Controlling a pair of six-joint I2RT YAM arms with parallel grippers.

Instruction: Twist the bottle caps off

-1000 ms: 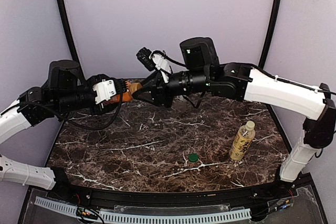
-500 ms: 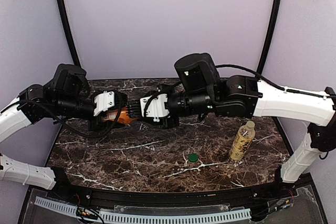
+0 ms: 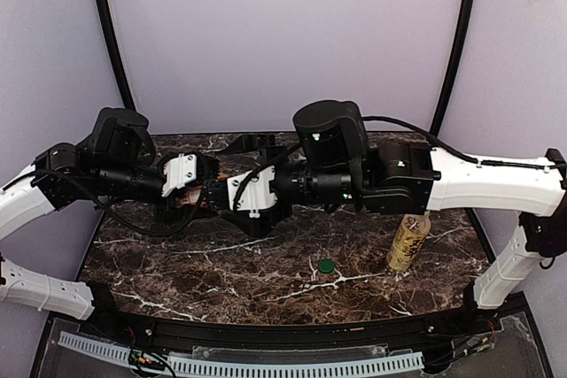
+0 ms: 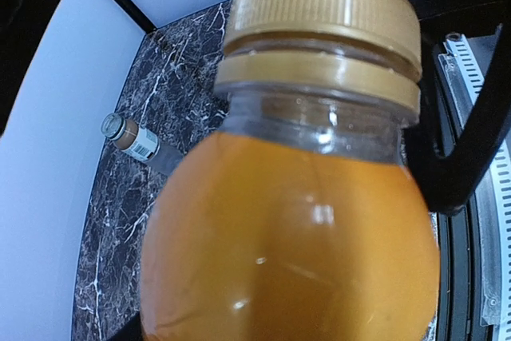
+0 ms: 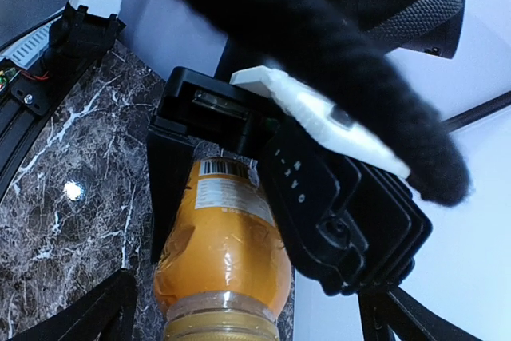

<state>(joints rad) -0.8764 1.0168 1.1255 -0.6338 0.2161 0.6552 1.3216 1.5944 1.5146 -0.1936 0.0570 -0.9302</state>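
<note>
Tabletop (image 3: 221, 263): dark marble pattern, white veining. Pale lilac backdrop (image 3: 283, 33) behind, flanked by black curved poles (image 3: 108, 24). White slotted strip (image 3: 266, 366) along near edge.

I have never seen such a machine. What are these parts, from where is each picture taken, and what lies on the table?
These are two robot arms bolted to a table. One picture looks down from above; the other two come from cameras on the wrists. The left claw grips an orange bottle, its cap on; the right claw stands open around that cap. On the table: a standing yellow-labelled bottle, a brownish bottle, a loose green cap.
</note>
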